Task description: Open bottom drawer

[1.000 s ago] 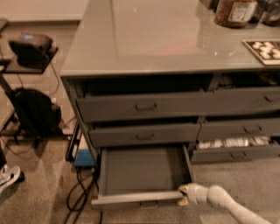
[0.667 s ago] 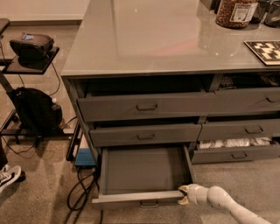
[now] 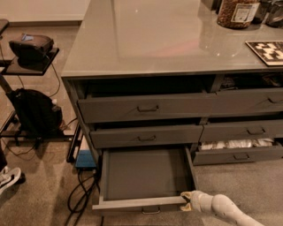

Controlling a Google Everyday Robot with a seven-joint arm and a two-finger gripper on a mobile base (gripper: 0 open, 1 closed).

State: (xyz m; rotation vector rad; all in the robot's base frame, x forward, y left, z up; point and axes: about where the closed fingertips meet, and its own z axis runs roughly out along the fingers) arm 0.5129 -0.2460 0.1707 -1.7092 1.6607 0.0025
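The bottom drawer (image 3: 146, 174) of the left column is pulled far out, showing a plain bare grey inside. Its flat front (image 3: 132, 204) faces the camera, with a small bail handle (image 3: 151, 211) hanging below the centre. My gripper (image 3: 185, 198) is at the front right corner of that drawer, touching the top edge of the front. The white arm (image 3: 225, 210) runs off to the lower right.
Two shut drawers (image 3: 146, 108) sit above it. To the right, a slightly open drawer (image 3: 239, 150) shows white bundles. A jar (image 3: 238, 12) and a checkered board (image 3: 267, 50) stand on the glossy top. A black bag (image 3: 35, 112), a side stand (image 3: 31, 53) and cables (image 3: 82, 190) are on the left.
The view has not shifted. The drawer and my gripper stand about as before at the drawer's front right corner.
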